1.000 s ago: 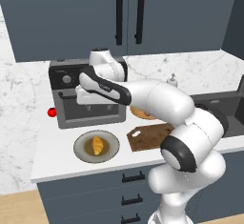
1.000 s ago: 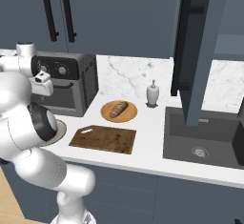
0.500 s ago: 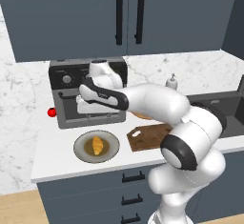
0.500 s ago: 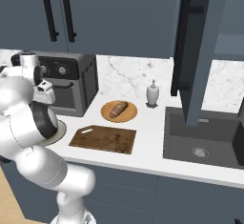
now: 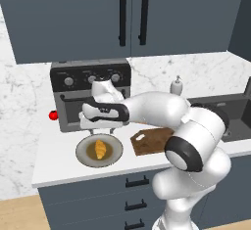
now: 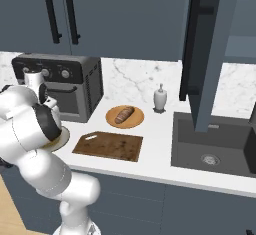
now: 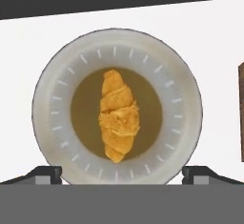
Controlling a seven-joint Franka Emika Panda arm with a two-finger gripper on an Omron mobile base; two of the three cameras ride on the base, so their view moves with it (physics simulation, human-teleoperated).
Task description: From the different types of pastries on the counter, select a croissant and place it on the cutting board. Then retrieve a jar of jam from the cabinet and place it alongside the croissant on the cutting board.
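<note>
Two pastries sit on the worktop, each on its own plate, and the arm has just come down to settle over the one that matters. Compared with a second ago, the hand has moved down from higher up in front of the toaster oven [image 5: 90,94] to a position directly above the grey plate [image 5: 84,153] near the front left corner of the worktop.

The croissant [image 5: 100,149] lies at the middle of that plate, untouched. In the hand view the croissant [image 7: 118,116] sits almost centred between the two fingertips, its long axis pointing away from the camera, the plate rim [image 7: 47,118] ringing it evenly. The gripper [image 7: 121,174] stands with its jaws fully wide and nothing between them; it is above the pastry, not in contact with it.

The cutting board [image 5: 152,141] lies just to the right of the grey plate, along the front edge of the worktop, and is bare. From the right base view the cutting board [image 6: 108,146] is seen with a second, orange plate [image 6: 113,121] behind it carrying a darker loaf-like pastry [image 6: 124,115]; a small white bottle [image 6: 159,99] stands further back toward the wall.

Assessment: alignment over the correct item appears complete, and the descent is under way, but the closing has not yet begun. Neither half of the task is done. The upper cabinet doors [image 5: 132,13] above the oven are closed, and no jam jar can be made out.
</note>
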